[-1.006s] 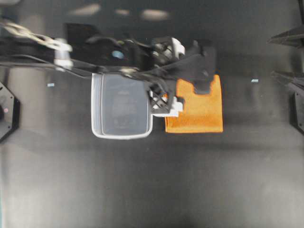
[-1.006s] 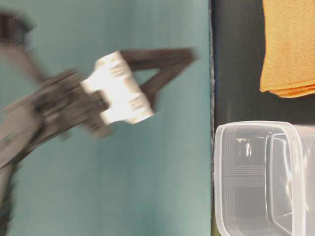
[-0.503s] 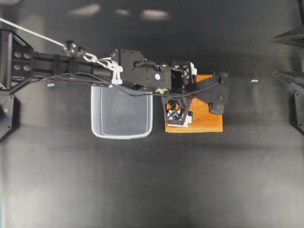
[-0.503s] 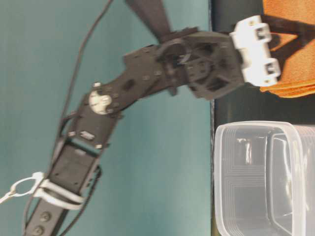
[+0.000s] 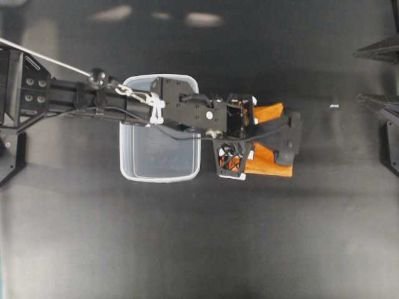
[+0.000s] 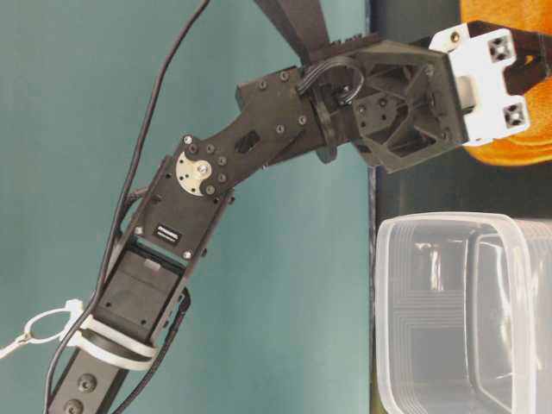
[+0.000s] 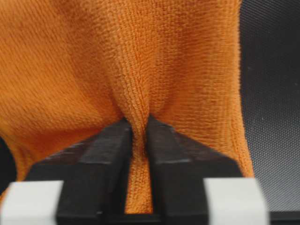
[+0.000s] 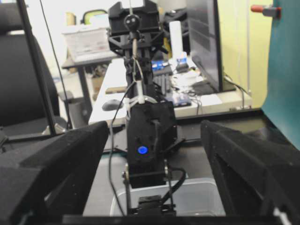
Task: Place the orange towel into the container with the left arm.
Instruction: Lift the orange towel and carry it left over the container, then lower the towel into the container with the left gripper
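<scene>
The orange towel (image 5: 269, 164) lies bunched just right of the clear container (image 5: 159, 179) in the overhead view. My left gripper (image 5: 283, 137) is shut on it. In the left wrist view the black fingers (image 7: 112, 154) pinch a raised fold of the towel (image 7: 140, 61) between them, with the gripper (image 7: 139, 131) closed tight. The table-level view shows the towel (image 6: 509, 152) puckered up under the wrist, beyond the empty container (image 6: 385, 302). My right gripper (image 5: 368, 73) is open and empty at the right edge; its view (image 8: 154, 129) faces the left arm and the container (image 8: 206, 199).
The left arm (image 5: 93, 99) stretches from the left edge across the container's far rim. Bare dark table (image 5: 199, 249) lies in front of the container and the towel. A teal wall (image 6: 172, 103) backs the table-level view.
My left arm swung in and came down on the towel, then shut on it. The flat square towel is now puckered and drawn in toward the fingers. The container has not moved.
</scene>
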{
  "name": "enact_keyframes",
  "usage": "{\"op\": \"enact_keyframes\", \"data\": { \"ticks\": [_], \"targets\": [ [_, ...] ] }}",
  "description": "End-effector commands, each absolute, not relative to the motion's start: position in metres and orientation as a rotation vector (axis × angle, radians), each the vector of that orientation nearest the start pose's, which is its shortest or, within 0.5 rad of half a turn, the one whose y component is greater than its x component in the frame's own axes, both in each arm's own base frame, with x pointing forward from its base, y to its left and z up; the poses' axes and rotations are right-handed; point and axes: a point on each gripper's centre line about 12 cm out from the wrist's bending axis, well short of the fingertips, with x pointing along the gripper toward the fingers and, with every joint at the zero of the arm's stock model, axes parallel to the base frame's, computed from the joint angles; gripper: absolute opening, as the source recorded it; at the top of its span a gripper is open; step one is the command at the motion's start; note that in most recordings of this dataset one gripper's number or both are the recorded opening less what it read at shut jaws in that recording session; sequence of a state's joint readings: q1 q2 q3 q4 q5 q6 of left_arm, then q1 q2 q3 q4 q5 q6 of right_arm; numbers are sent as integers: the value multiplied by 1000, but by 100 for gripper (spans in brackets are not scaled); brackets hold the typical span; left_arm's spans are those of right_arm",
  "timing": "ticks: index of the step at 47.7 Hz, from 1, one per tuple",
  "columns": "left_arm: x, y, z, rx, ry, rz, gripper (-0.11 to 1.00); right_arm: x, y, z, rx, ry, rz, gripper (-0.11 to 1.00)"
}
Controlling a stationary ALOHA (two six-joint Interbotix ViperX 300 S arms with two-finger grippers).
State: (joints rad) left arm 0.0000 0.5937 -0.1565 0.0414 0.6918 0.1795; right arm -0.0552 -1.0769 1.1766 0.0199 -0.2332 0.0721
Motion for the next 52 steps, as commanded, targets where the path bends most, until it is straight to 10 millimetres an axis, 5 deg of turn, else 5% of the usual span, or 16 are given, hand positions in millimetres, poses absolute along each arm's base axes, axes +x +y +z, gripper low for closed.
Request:
{"op": "enact_keyframes", "data": {
  "ticks": [1, 12, 23, 28, 33, 40, 52],
  "targets": [
    [545, 8, 137, 208, 1065, -84, 5, 180, -11, 314, 92, -152, -54, 77],
    [540, 6, 219, 230, 938, -78, 5, 179, -11, 315, 90, -158, -55, 77],
    [491, -3, 320, 239, 848, -81, 5, 178, -11, 316, 90, -162, -53, 77],
    [459, -1, 350, 237, 847, -75, 5, 178, -11, 315, 89, -161, -53, 77],
    [428, 3, 356, 233, 883, -70, 5, 178, -11, 314, 89, -159, -53, 77],
    [391, 16, 330, 215, 955, -47, 5, 178, -11, 314, 89, -159, -53, 77],
    [361, 22, 287, 208, 972, -38, 5, 179, -11, 313, 89, -154, -53, 77]
  ]
}}
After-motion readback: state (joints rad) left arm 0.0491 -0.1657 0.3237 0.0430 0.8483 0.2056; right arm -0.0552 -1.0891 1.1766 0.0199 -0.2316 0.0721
